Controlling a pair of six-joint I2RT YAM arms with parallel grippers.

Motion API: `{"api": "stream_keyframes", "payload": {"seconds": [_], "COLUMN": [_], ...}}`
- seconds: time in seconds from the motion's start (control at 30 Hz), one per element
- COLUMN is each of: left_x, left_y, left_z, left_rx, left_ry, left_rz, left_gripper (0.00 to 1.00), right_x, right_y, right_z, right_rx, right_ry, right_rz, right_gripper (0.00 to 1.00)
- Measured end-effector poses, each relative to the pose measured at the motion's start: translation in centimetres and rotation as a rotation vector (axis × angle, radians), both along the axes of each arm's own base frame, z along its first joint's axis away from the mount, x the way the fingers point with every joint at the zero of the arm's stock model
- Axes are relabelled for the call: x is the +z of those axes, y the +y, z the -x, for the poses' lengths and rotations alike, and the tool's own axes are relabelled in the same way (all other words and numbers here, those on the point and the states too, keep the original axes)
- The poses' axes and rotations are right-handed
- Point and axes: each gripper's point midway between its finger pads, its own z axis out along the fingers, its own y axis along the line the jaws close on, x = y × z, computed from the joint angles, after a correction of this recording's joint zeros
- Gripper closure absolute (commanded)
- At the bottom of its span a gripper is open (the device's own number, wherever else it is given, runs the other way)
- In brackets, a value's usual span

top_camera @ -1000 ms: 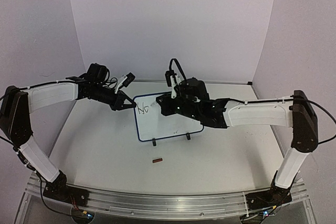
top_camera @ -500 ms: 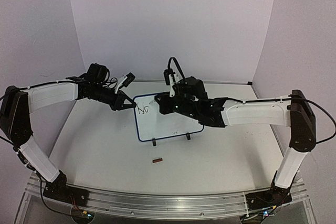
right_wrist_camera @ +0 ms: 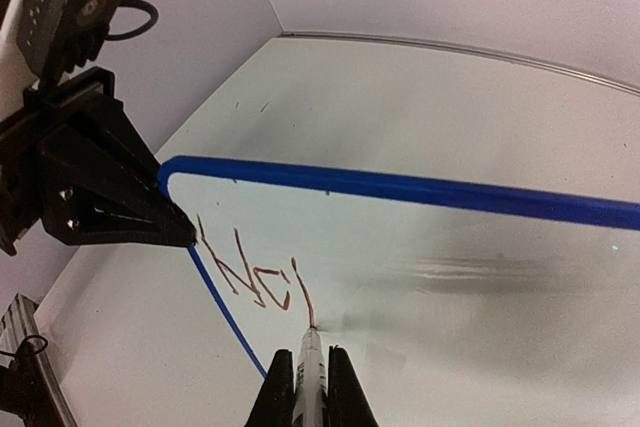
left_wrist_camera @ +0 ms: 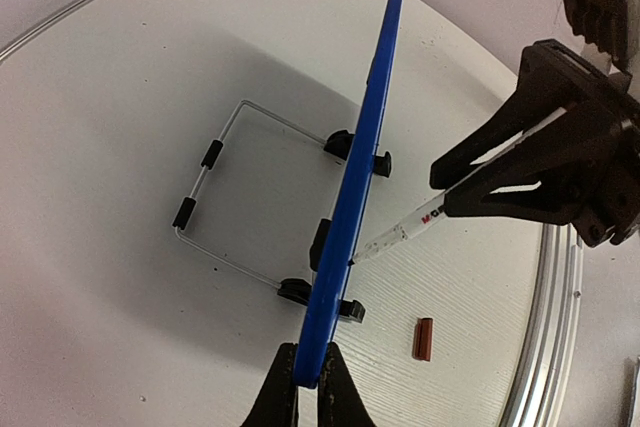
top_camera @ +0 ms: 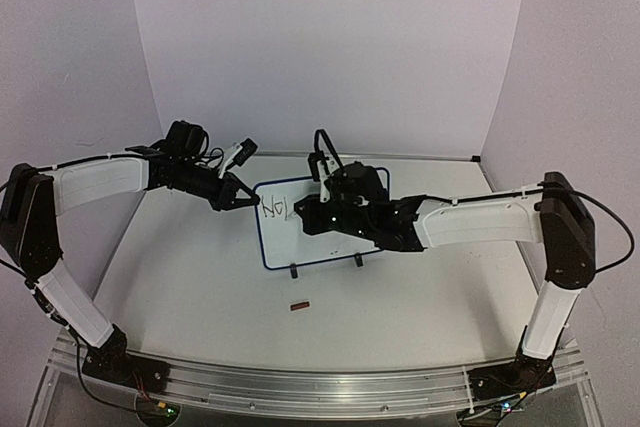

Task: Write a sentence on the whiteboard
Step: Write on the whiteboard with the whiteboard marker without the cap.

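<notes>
The whiteboard (top_camera: 305,245) stands upright mid-table on two black feet; its blue frame (left_wrist_camera: 365,147) shows edge-on in the left wrist view. My left gripper (top_camera: 243,202) is shut on the frame's upper left corner (left_wrist_camera: 308,377). My right gripper (top_camera: 308,215) is shut on a white marker (right_wrist_camera: 310,352), with the tip touching the board. The writing (right_wrist_camera: 250,272) is a few reddish-brown strokes near the top left, like "Nc" plus a long slanted stroke ending at the tip. It also shows in the top view (top_camera: 275,207). No full sentence is visible.
A small reddish-brown cap (top_camera: 299,305) lies on the table in front of the board, also seen in the left wrist view (left_wrist_camera: 424,338). A wire stand (left_wrist_camera: 215,197) braces the board from behind. Walls close the back and sides.
</notes>
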Motion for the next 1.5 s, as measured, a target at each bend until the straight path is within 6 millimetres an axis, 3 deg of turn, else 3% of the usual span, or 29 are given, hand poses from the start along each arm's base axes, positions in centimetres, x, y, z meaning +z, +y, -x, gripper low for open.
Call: {"api": "stream_keyframes", "payload": {"seconds": [0.17, 0.43, 0.5, 0.7, 0.8, 1.5], "left_x": [0.0, 0.0, 0.0, 0.0, 0.0, 0.0], "left_y": [0.0, 0.0, 0.0, -0.1, -0.1, -0.1], "left_z": [0.0, 0.0, 0.0, 0.1, 0.1, 0.1], "left_rx": [-0.001, -0.002, -0.002, -0.002, -0.002, -0.003], "left_ry": [0.000, 0.000, 0.000, 0.000, 0.000, 0.000], "left_rz": [0.000, 0.000, 0.000, 0.000, 0.000, 0.000], "left_gripper": [1.00, 1.00, 1.00, 1.00, 1.00, 1.00], "right_x": [-1.2, -1.0, -0.2, 4.4, 5.4, 3.9], "right_y": [0.3, 0.1, -0.2, -0.9, -0.9, -0.4], "right_z": [0.4, 0.6, 0.8, 1.0, 0.8, -0.6], "right_rx": [0.014, 0.019, 0.019, 0.009, 0.000, -0.043], "right_ry": [0.025, 0.025, 0.018, -0.047, -0.072, -0.087], "right_rz": [0.017, 0.013, 0.003, -0.084, -0.109, -0.072], "right_gripper": [1.00, 1.00, 1.00, 1.00, 1.00, 1.00]}}
